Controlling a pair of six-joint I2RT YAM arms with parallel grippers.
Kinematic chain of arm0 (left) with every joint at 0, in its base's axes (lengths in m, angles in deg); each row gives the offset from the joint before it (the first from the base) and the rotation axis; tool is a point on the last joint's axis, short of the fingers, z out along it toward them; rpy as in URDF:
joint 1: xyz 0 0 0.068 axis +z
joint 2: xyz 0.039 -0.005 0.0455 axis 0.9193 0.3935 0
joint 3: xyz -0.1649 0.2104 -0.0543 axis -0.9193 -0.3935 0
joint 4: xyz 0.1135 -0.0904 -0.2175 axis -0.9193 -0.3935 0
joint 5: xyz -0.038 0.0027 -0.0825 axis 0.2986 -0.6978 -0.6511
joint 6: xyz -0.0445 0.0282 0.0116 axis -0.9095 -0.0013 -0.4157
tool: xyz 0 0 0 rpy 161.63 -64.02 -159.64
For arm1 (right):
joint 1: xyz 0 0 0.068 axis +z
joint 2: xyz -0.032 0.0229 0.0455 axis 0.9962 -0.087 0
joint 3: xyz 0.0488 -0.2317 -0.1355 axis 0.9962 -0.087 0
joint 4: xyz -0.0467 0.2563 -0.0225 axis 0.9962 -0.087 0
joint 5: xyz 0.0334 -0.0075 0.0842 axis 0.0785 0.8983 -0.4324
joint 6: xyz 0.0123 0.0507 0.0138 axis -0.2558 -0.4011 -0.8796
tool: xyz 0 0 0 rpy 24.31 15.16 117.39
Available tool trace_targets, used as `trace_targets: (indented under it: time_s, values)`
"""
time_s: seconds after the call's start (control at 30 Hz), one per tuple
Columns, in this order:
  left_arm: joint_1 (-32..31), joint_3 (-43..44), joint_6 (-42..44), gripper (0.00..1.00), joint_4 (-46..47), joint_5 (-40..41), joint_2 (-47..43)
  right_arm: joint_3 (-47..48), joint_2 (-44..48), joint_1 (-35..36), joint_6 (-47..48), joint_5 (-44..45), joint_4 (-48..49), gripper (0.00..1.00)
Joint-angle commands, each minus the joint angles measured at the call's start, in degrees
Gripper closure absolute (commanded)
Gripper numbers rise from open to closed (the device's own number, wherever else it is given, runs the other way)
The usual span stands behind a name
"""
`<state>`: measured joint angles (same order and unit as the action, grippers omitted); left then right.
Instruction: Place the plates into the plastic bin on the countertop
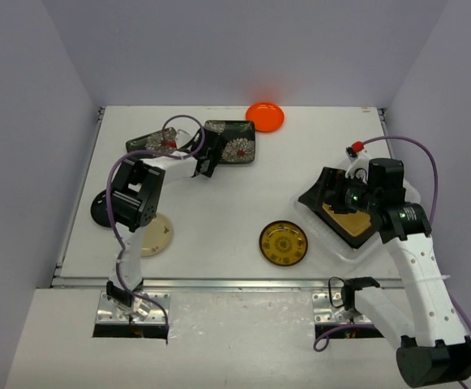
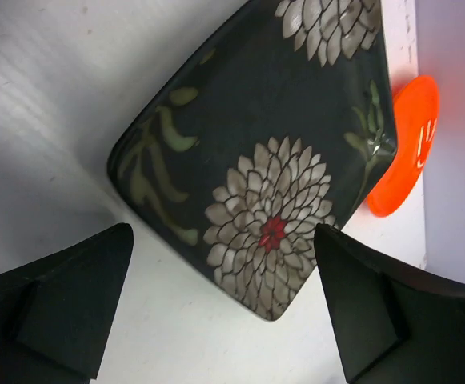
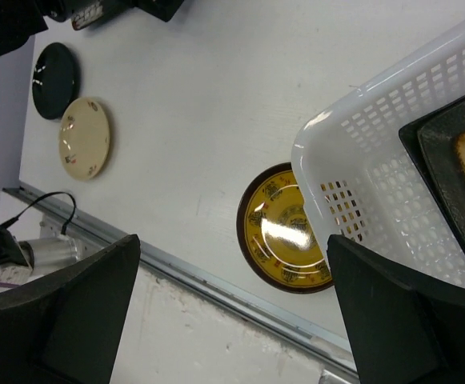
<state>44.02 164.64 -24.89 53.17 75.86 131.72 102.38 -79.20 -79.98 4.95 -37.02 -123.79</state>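
With left gripper spread wide above the flowered square plate, well left of the plastic bin: drop low, pinch one raised rim edge, lift level. Keep right gripper, likewise wide and empty over the bin, out of the way.

An amber-centred plate is seen inside the plastic bin at right; an orange plate is placed upper centre.

You have a flowered square plate, centre frame, in dark glaze with a soft sheen, and a yellow-patterned plate, glossy and catching glare. Your plastic bin, right of frame, is smooth perforated white plastic. The countertop is matt white, its front rail dull metal.
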Motion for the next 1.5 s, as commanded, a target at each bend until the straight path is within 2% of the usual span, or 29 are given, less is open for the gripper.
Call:
trace_targets:
  time_s: [0.0,0.07,0.1,0.17,0.33,0.4,0.47,0.57,0.67,0.83,0.93,1.07,1.2,1.3,1.47]
  values:
    - [0.1,3.6,-3.2,0.14,-0.4,2.9,4.3,2.7,-0.8,2.3,1.9,4.4,0.7,0.01]
    - [0.1,5.8,-3.4,0.18,-1.4,2.8,6.1,1.6,-0.7,3.0,1.1,4.2,2.9,0.01]
    - [0.1,6.3,-3.5,0.27,-1.9,2.7,6.5,1.0,-0.9,3.0,1.0,3.9,3.5,0.01]
    - [0.0,6.4,-4.4,0.36,-2.4,2.4,7.3,0.6,-1.8,3.0,1.1,3.0,4.6,0.01]
    - [0.0,4.2,-6.4,0.77,-0.8,1.8,6.9,0.0,-7.0,4.5,0.9,2.6,8.6,0.01]
    - [0.1,3.1,-7.4,0.85,0.1,2.1,6.4,0.3,-10.3,5.8,0.9,3.3,9.7,0.01]
    - [0.2,1.8,-7.7,0.88,1.1,2.3,6.0,0.6,-12.4,8.0,1.1,4.0,10.5,0.01]
    - [0.7,0.0,-7.8,1.00,3.6,2.1,4.9,0.7,-14.6,11.0,1.1,5.3,12.6,0.01]
    - [0.9,-7.4,-8.7,1.00,9.6,3.0,0.1,2.0,-17.1,14.2,2.4,6.9,13.1,0.01]
    - [0.8,-26.5,-3.5,1.00,33.1,4.4,-14.2,5.1,-23.1,16.8,5.0,7.3,12.9,0.01]
    - [0.8,-28.7,3.9,1.00,35.5,0.1,-21.4,4.9,-25.6,16.8,4.4,4.5,16.2,0.01]
    - [0.1,-30.0,13.1,1.00,37.4,-9.3,-27.7,10.4,-31.2,16.7,5.0,0.4,15.9,0.01]
    - [0.3,-35.5,14.8,1.00,40.3,-18.1,-33.1,16.9,-36.2,15.8,7.1,-2.7,14.0,0.01]
    - [0.3,-38.0,16.7,1.00,40.4,-26.3,-36.8,20.4,-40.6,12.3,8.6,-7.1,12.7,0.03]
    - [0.5,-38.8,18.2,1.00,41.6,-45.0,-38.3,25.5,-45.3,9.2,12.5,-12.3,8.7,0.13]
